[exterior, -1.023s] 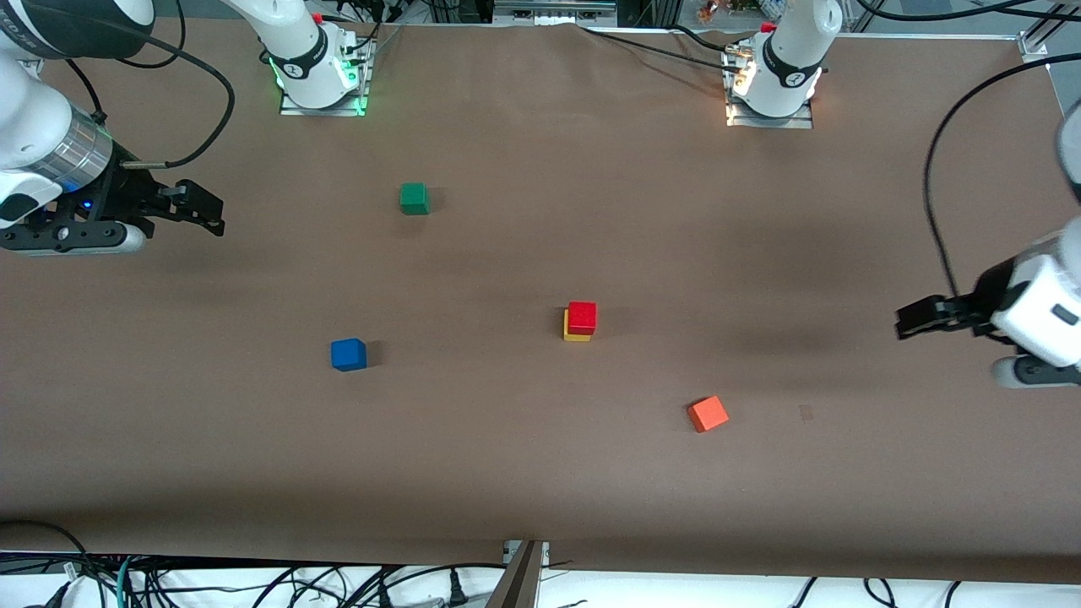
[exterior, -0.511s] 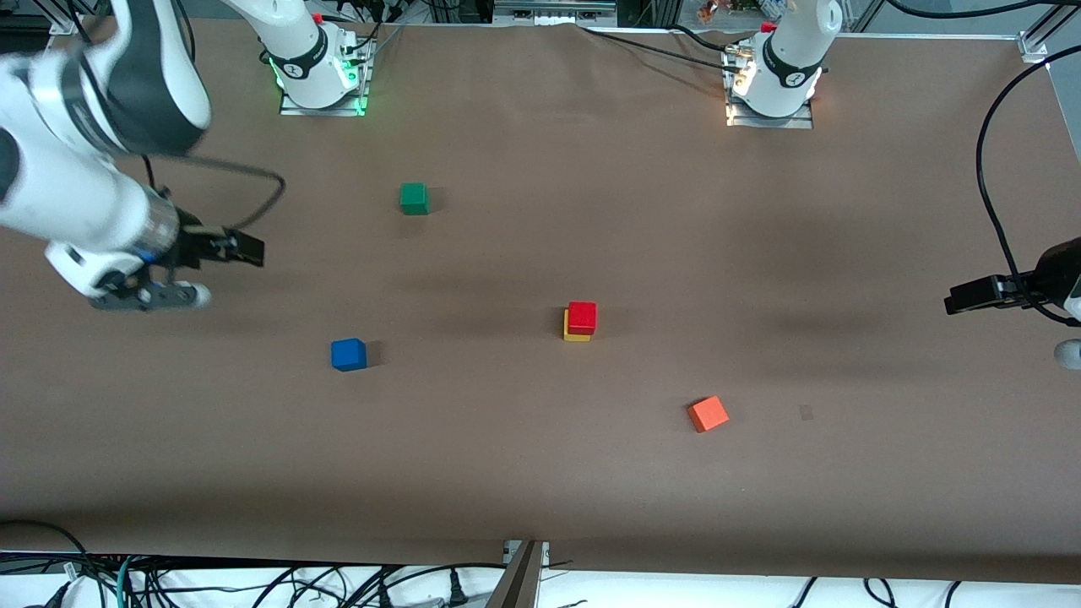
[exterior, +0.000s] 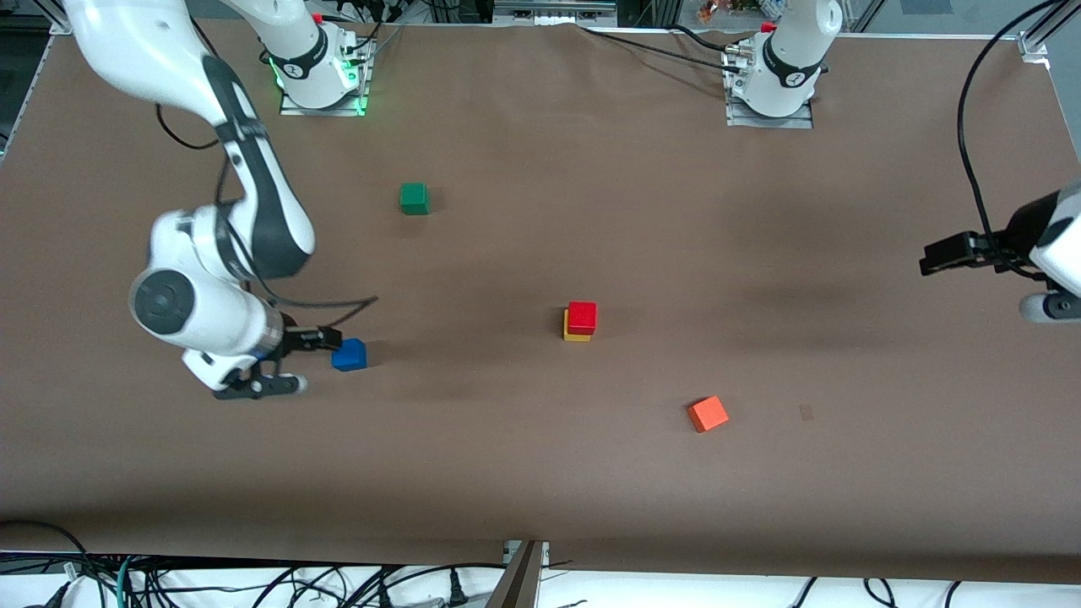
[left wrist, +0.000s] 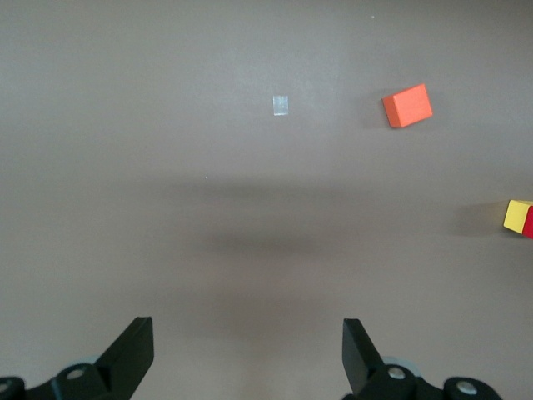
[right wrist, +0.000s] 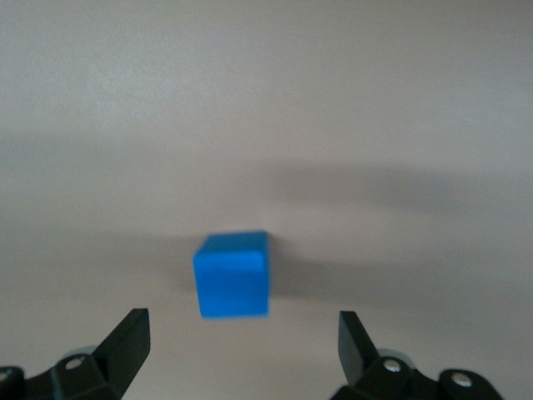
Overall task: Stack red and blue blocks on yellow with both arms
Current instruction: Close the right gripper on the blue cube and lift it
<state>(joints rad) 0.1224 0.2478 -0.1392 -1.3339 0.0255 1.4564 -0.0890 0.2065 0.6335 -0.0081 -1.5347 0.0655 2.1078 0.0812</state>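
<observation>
Front view showed the right gripper [exterior: 325, 341] low over the brown table [exterior: 540, 473], just beside the blue block [exterior: 349, 355] toward the right arm's end; contact could not be told. The red block [exterior: 582, 317] sat on the yellow block [exterior: 576, 335] near the middle of the table, only a thin yellow edge showing beneath it. The blue block lay well apart from that stack, toward the right arm's end and slightly nearer the camera. A green cube [exterior: 414, 198] rested farther from the camera, and an orange-red cube [exterior: 708, 414] lay nearer it, toward the left arm's end. The left gripper [exterior: 937, 256] hung over the table's edge at the left arm's end, still moving, well apart from every cube.

Left wrist view showed the left gripper [left wrist: 247, 354] with its fingers [left wrist: 133, 350] spread wide and nothing between them. Bare table lay below, with the orange-red cube [left wrist: 407, 106] and a sliver of the yellow and red stack [left wrist: 520, 217] at the frame's edge.

Right wrist view showed the right gripper [right wrist: 242, 346] with fingers [right wrist: 127, 343] wide apart. The blue block [right wrist: 232, 274] sat on the table ahead of the fingertips, roughly centred on the gap, not yet between them.
</observation>
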